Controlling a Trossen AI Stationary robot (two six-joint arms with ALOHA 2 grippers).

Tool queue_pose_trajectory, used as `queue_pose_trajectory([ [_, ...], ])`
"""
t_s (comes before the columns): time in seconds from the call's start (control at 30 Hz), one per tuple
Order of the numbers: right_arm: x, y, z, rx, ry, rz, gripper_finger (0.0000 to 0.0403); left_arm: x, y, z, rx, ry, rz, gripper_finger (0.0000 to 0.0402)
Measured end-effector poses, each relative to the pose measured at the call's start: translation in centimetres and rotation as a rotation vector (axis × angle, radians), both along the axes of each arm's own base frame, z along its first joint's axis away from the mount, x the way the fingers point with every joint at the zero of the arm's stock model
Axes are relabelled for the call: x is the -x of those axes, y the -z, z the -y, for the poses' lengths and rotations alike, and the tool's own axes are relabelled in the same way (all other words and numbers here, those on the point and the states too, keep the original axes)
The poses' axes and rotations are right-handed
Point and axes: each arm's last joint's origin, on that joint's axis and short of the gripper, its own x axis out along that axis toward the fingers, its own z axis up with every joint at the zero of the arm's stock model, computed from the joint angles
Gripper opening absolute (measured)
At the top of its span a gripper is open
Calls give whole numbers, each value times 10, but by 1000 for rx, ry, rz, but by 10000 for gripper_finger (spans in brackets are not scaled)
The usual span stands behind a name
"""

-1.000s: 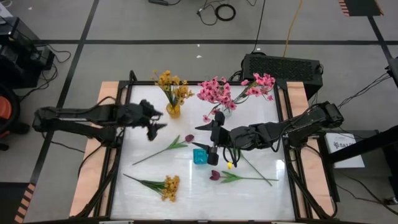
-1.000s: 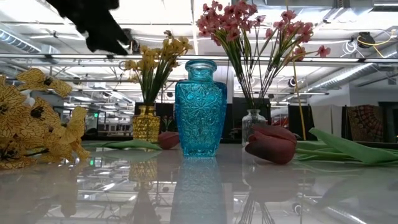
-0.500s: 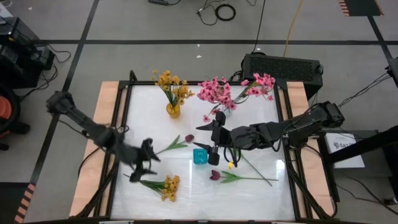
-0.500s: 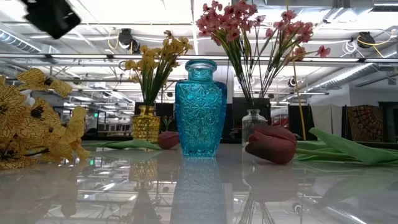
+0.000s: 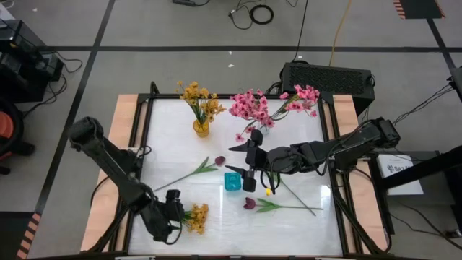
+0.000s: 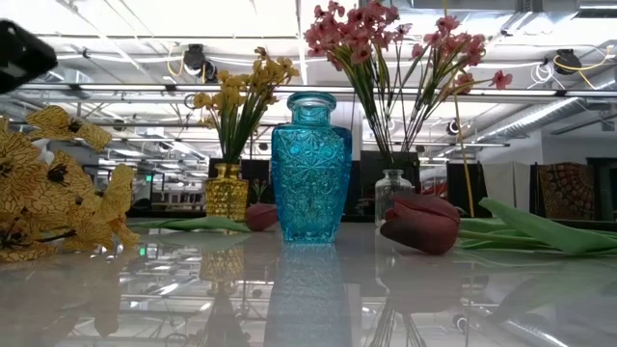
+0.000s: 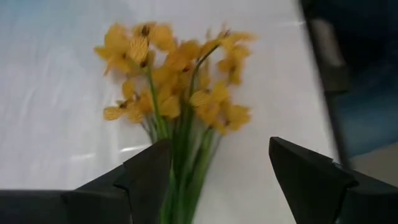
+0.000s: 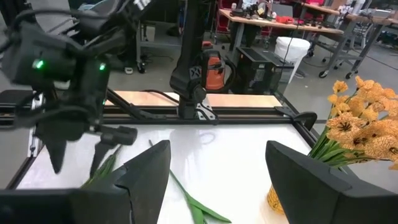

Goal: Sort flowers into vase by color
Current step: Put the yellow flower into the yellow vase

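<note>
A yellow sprig [image 5: 196, 217] lies flat on the table near its front left; in the left wrist view its blossoms [image 7: 180, 68] point away from me. My left gripper [image 5: 175, 211] hangs open over its green stems [image 7: 186, 180], one finger on either side, touching nothing that I can see. My right gripper [image 5: 249, 165] hovers open mid-table, just beyond the empty blue vase [image 5: 232, 181]. A yellow vase [image 5: 201, 128] holds yellow flowers and a clear vase [image 5: 264, 123] holds pink ones. Two maroon buds [image 5: 219, 160] [image 5: 249, 203] lie on their leafy stems.
A loose green stem [image 5: 296, 196] lies slanting at the right of the blue vase. A black box [image 5: 328, 78] stands behind the table's far right edge. A maroon bud on its long stem lies between the yellow vase and the lying sprig.
My left gripper has swung from beside the yellow vase toward the table's near edge and sunk, tipping further downward and rolling, and now hangs over the lying yellow sprig. Nothing on the table has moved.
</note>
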Motion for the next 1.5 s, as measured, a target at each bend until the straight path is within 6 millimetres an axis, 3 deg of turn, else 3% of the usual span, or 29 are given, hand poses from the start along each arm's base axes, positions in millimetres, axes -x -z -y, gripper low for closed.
queue_pose_trajectory([
  [0.2,0,0,0,-1,-1,0,256,-2,25,4,-103,-35,-78,276],
  [0.5,0,0,-1,2,-3,1,256,-4,45,5,-157,-44,-164,265],
  [0.67,0,0,-1,3,-3,1,256,-9,47,3,-147,-64,-161,205],
  [0.97,0,0,-2,5,-7,1,256,-16,47,-4,-143,-6,-190,46],
  [1.07,0,0,-2,5,-7,1,256,-16,36,-9,-135,13,-157,13],
  [1.17,0,0,-2,5,-7,1,256,-18,16,-18,-122,-11,-72,22],
  [1.5,25,-21,-2,-11,-24,15,256,-11,-81,-68,-224,-122,458,18],
])
